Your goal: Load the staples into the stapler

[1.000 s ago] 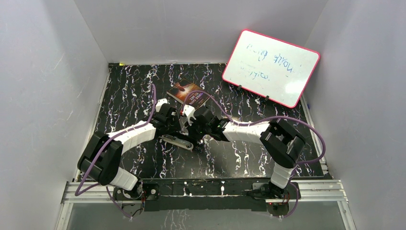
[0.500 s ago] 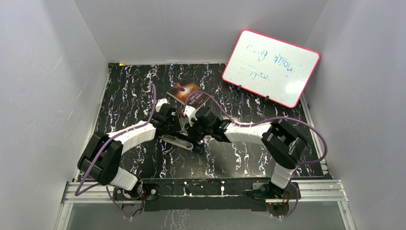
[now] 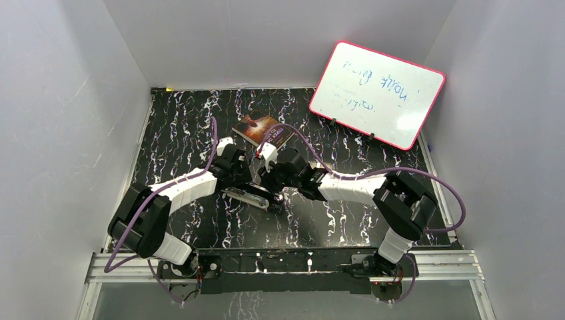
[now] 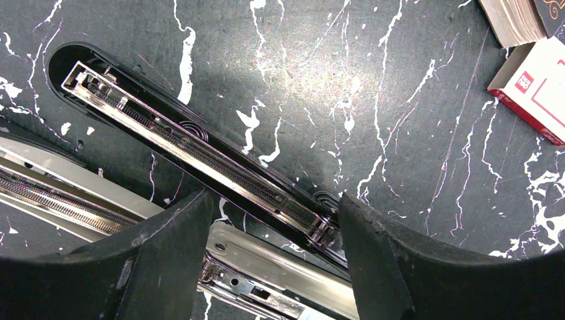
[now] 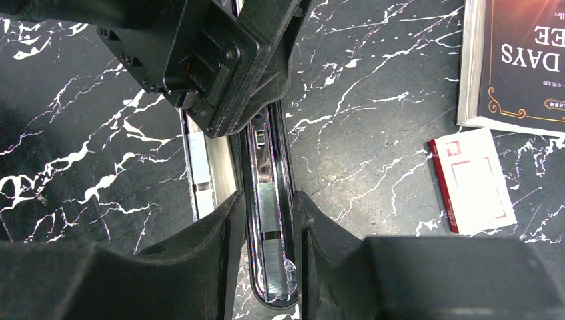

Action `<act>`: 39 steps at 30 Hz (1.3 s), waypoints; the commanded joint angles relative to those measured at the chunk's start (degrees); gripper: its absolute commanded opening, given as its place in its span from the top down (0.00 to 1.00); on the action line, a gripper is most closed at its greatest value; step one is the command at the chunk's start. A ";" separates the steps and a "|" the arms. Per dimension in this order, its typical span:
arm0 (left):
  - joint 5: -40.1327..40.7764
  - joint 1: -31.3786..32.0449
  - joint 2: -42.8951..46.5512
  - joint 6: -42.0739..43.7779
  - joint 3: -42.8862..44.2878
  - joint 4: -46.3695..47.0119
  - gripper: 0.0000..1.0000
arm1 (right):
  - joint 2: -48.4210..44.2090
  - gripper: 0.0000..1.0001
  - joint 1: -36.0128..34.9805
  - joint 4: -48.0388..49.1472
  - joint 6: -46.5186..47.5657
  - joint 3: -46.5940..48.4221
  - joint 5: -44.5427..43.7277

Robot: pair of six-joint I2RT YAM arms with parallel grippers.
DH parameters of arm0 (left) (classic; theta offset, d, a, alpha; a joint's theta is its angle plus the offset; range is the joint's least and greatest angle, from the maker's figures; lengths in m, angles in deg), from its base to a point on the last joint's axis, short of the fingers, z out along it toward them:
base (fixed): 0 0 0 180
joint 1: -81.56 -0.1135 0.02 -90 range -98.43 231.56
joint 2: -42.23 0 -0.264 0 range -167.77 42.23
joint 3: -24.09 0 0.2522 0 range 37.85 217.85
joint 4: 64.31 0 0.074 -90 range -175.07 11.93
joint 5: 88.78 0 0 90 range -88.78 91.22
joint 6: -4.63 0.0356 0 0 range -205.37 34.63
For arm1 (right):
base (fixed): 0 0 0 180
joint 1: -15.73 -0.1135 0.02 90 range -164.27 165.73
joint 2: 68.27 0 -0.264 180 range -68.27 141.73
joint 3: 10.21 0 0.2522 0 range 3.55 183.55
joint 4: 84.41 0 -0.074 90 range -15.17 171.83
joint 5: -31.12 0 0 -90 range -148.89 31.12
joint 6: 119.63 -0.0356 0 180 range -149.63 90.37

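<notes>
The stapler (image 3: 246,195) lies swung open on the black marbled table, between both grippers. In the left wrist view its black arm with the chrome spring track (image 4: 193,143) runs up-left, and a silver rail (image 4: 80,197) runs left. My left gripper (image 4: 274,210) is shut across the hinge end, with both fingers against it. In the right wrist view, two silver-grey strips of staples (image 5: 273,266) lie end to end in the stapler's black-rimmed channel (image 5: 252,200). My right gripper (image 5: 268,203) stands open astride that channel, its fingers (image 5: 220,227) clear of the strips. The white-and-red staple box (image 5: 473,183) lies to the right.
A dark paperback book (image 3: 263,130) lies just behind the grippers, next to the staple box (image 4: 533,80). A pink-framed whiteboard (image 3: 376,93) leans at the back right. White walls close in the table on three sides.
My right jaws have widened around the channel and the right arm's elbow has swung out to the right. The left arm and the stapler have not moved.
</notes>
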 commanded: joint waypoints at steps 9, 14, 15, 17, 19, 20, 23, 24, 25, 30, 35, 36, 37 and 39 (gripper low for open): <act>1.50 0.28 1.61 1.02 0.58 -2.94 0.32 | 2.97 0.60 0.33 4.10 -1.00 1.94 -0.19; 1.22 0.31 1.18 1.38 1.38 -3.01 0.32 | 3.79 0.59 0.33 5.46 -0.62 1.87 1.63; 0.94 0.29 1.08 1.52 1.79 -3.08 0.32 | 3.67 0.58 0.38 5.96 -0.33 1.63 2.04; 0.74 0.29 0.91 2.13 3.22 -3.63 0.31 | 3.22 0.58 0.35 6.10 0.41 1.31 2.22; 0.75 0.32 1.03 2.60 4.73 -4.01 0.31 | 3.09 0.57 0.34 5.95 1.21 0.96 1.69; 0.73 0.28 1.20 2.92 5.79 -4.30 0.31 | 3.02 0.57 0.35 5.70 1.62 0.91 1.49; 0.49 0.25 2.14 3.73 8.21 -4.94 0.30 | 1.37 0.57 0.35 5.84 2.41 -0.21 1.58; 0.31 0.32 2.90 4.04 8.81 -4.96 0.29 | 0.42 0.57 0.33 6.42 2.63 -0.89 2.18; 0.27 0.33 3.63 4.29 9.49 -5.00 0.28 | -0.53 0.57 0.39 7.14 3.27 -1.82 3.42; 1.72 0.13 8.91 4.31 10.66 -5.80 0.26 | -2.53 0.56 0.39 13.32 7.79 -6.86 12.22; 2.60 -0.72 17.35 0.99 5.92 -6.97 0.22 | -0.25 0.56 0.22 22.11 8.14 -9.35 19.44; 2.72 -0.99 19.22 0.02 4.71 -7.41 0.22 | 0.66 0.56 0.22 22.22 7.71 -8.75 19.84; 3.00 -1.18 21.24 -0.77 3.39 -8.01 0.22 | 1.93 0.56 0.10 22.19 7.30 -8.17 19.58; 3.77 -1.33 24.58 -1.96 1.86 -9.45 0.22 | 3.29 0.56 0.00 21.71 6.76 -7.11 18.99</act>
